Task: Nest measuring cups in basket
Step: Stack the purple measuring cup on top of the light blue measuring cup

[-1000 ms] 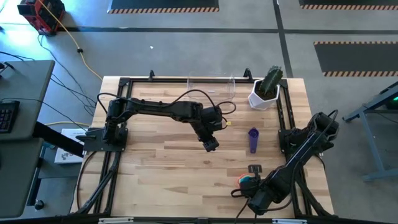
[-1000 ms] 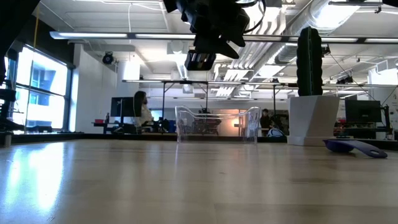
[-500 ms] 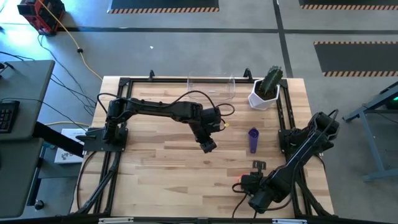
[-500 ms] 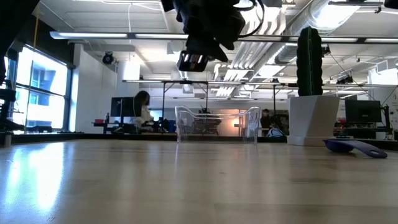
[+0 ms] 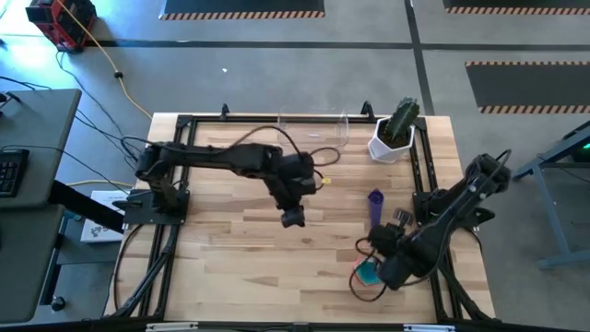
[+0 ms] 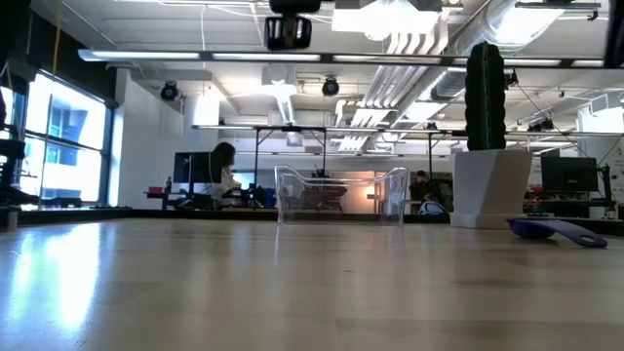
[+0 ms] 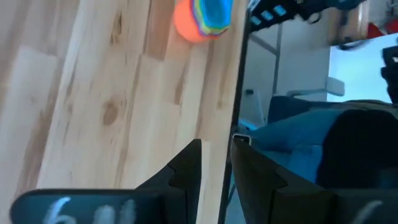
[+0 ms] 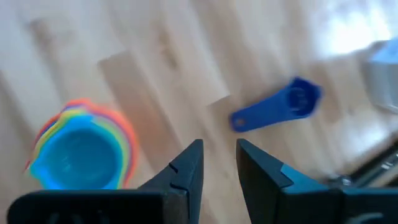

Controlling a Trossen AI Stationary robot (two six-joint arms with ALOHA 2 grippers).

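The high view looks straight down on the whole surface (image 5: 230,249). The low view sits at surface height, facing the basket (image 6: 339,195) and room. The right wrist view looks closely down at the cup stack (image 8: 81,152), also visible from above.

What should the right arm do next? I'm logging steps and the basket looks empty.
Probably lower the right gripper onto the purple cup just beside its narrowly parted, empty fingers. The basket at the far edge holds nothing, and the nested stack of cups lies apart.
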